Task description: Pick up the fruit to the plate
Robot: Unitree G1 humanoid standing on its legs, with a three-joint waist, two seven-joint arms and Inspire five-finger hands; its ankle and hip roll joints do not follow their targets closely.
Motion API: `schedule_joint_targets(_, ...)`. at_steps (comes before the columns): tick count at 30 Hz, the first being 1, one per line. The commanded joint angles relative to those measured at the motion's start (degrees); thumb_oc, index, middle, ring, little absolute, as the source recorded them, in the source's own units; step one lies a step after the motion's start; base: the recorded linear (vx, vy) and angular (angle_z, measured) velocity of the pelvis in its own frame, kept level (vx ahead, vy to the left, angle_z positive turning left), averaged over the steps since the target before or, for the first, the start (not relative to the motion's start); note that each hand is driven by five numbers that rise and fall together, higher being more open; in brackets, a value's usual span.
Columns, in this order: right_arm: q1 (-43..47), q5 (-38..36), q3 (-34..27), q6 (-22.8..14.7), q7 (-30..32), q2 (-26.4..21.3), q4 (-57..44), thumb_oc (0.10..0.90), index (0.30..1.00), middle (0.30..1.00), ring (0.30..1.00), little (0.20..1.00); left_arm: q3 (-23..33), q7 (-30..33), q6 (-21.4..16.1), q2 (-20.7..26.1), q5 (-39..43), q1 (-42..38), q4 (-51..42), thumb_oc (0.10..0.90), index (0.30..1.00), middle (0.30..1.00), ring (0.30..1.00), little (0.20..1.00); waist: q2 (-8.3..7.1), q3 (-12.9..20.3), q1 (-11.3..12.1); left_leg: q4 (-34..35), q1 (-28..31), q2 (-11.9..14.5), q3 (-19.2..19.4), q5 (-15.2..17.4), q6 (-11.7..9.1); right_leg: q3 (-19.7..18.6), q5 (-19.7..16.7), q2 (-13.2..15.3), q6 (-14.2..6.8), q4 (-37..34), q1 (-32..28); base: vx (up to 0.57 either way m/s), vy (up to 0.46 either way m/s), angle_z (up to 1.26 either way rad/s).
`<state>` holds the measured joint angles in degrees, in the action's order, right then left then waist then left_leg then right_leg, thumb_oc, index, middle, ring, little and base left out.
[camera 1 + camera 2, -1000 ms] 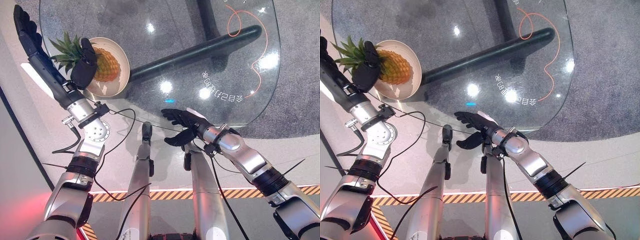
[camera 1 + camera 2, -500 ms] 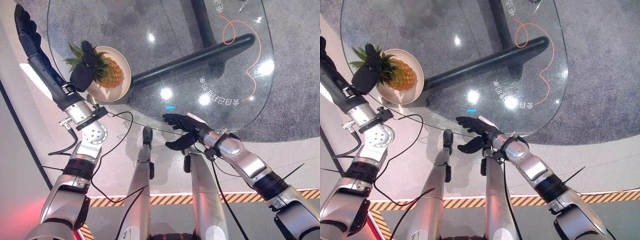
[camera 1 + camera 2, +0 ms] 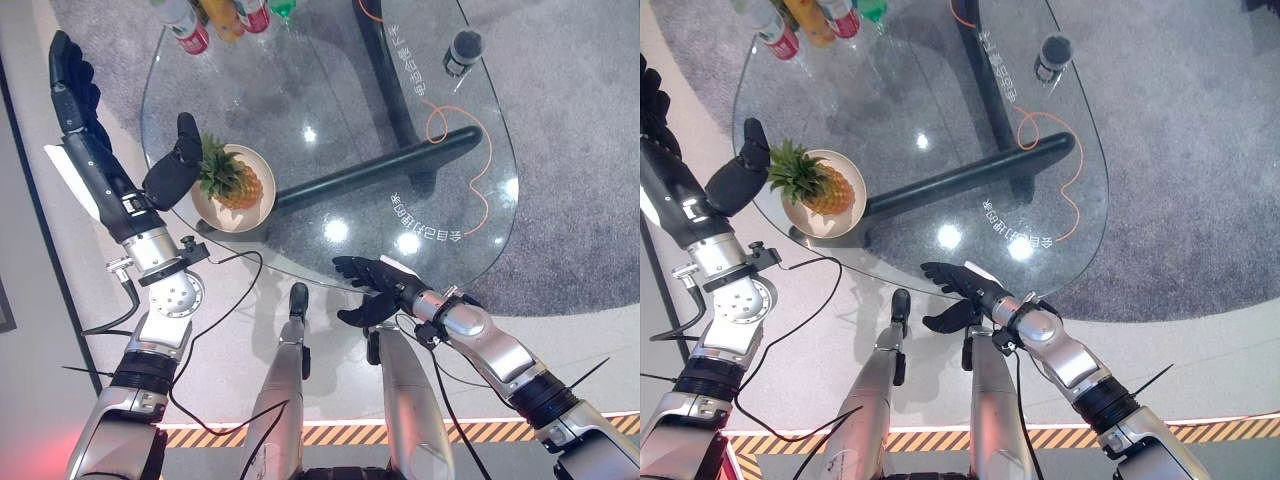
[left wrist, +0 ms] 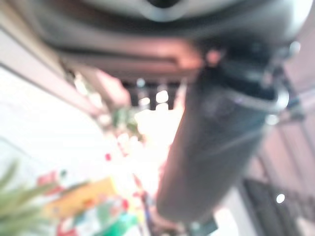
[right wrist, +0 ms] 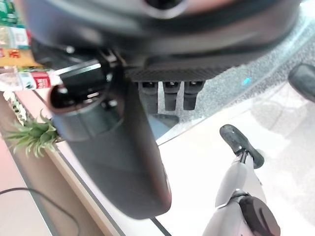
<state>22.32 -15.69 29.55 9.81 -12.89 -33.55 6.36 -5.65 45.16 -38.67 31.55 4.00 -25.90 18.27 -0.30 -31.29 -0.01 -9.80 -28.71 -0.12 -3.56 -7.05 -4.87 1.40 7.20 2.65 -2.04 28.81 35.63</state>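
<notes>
Although the pineapple (image 3: 233,180) already stands upright in the cream plate (image 3: 215,212), near the left rim of the glass tabletop (image 3: 330,110), the moment is not free of risk: the left hand (image 3: 172,168) sits right beside the leafy crown, its fingers looking loosely extended rather than curled round the fruit, though the head views leave the exact contact unclear. If that hand brushes the leaves as it clears, the fruit may topple over the shallow rim, and since the plate stands close to the table's edge, a nudge outward could send both off the glass. The right hand (image 3: 368,289) hovers at the near edge of the tabletop with fingers spread and relaxed, holding nothing; it is well apart from the plate and poses little threat. Far across the glass stand several bottles (image 3: 215,17) and a dark cylindrical cup (image 3: 461,50) beside an orange line printed on the glass, none near the work. From the head cameras the whole layout reads at once; the right wrist view adds a side-on look at the green crown (image 5: 30,138) and the fingers (image 5: 169,94) hanging straight above the table's edge, while the left wrist view gives a blur of leaves and coloured bottles.
</notes>
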Motion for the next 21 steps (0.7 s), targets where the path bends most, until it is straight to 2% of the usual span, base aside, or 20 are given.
schedule_joint_targets(1,-2.09,-0.46,-1.93,-5.59,-2.54,2.38,-3.85,0.8,0.9,0.9,0.9,0.9,4.05,-3.87,-1.19,1.02,4.45,0.82,-4.88,0.8,0.9,0.9,0.9,0.9,0.52,1.5,-0.3,-4.9,3.62,-6.26,0.89,6.6,2.98,-1.26,-6.28,-2.63,-2.5,-12.95,-8.83,-0.03,-0.105,0.02)
schedule_joint_targets(7,-7.7,-0.09,-3.83,-9.31,-3.86,2.92,0.91,0.8,0.9,0.9,0.9,0.9,3.65,-8.53,1.71,-2.78,9.37,8.68,-6.68,0.8,0.9,0.9,0.9,0.9,-0.42,1.51,0.92,-1.13,12.62,-6.1,-0.61,6.73,2.67,-0.24,-5.99,-1.81,-2.5,-17.37,-19.33,-0.04,-0.086,0.0)
schedule_joint_targets(9,-10.54,-0.56,-4.75,-10.51,-4.38,2.91,2.02,0.8,0.9,0.9,0.9,0.9,3.32,-11.7,4.26,-4.24,12.58,11.87,-6.03,0.8,0.9,0.9,0.9,0.9,-0.94,3.06,1.19,0.33,15.44,-5.84,-0.68,6.93,2.53,0.16,-6.06,-1.69,-2.38,-19.51,-22.89,0.0,-0.121,0.16)
schedule_joint_targets(13,-13.9,-0.91,-5.96,-11.54,-4.93,3.62,4.03,0.8,0.9,0.9,0.9,0.9,2.74,-15.08,6.17,-6.66,14.95,16.06,-4.64,0.8,0.9,0.9,0.9,0.9,-1.31,5.4,1.5,2.84,19.19,-5.44,-1.01,6.92,2.42,0.61,-6.16,-1.81,-2.25,-22.13,-27.24,0.02,-0.078,0.07)
schedule_joint_targets(14,-15.38,-0.99,-6.91,-11.34,-5.2,4.39,5.18,0.8,0.9,0.9,0.9,0.9,2.51,-17.32,8.09,-8.07,17.41,18.22,-3.81,0.8,0.9,0.9,0.9,0.9,-1.45,6.65,1.64,4.11,21.04,-5.25,-1.31,6.87,2.3,0.78,-6.25,-1.85,-2.24,-23.33,-29.25,0.03,-0.083,0.02)
schedule_joint_targets(16,-16.53,-0.54,-7.56,-11.24,-5.16,5.08,6.15,0.8,0.9,0.9,0.9,0.9,2.26,-18.57,9.08,-9.1,18.56,20.01,-3.04,0.8,0.9,0.9,0.9,0.9,-1.57,7.63,1.77,4.99,22.36,-5.04,-1.42,6.81,2.21,0.94,-6.37,-1.81,-2.26,-24.19,-30.73,0.02,-0.056,0.05)
schedule_joint_targets(18,-18.78,0.1,-8.31,-10.33,-4.52,6.83,8.28,0.8,0.9,0.9,0.9,0.9,1.69,-20.93,11.86,-10.31,19.85,23.01,-1.4,0.8,0.9,0.9,0.9,0.9,-1.9,9.68,2.04,6.13,24.39,-4.84,-1.58,6.78,2.2,1.34,-6.71,-1.63,-2.22,-25.47,-32.9,0.03,-0.056,0.12)
schedule_joint_targets(21,-20.61,1.9,-8.89,-9.82,-3.58,8.54,11.2,0.8,0.9,0.9,0.9,0.9,1.55,-23.39,13.46,-11.84,20.78,25.7,1.7,0.8,0.9,0.9,0.9,0.9,-2.22,11.61,2.3,7.14,26.08,-4.53,-1.54,6.77,2.19,1.68,-7.01,-1.46,-2.22,-26.58,-34.78,0.03,-0.031,0.08)
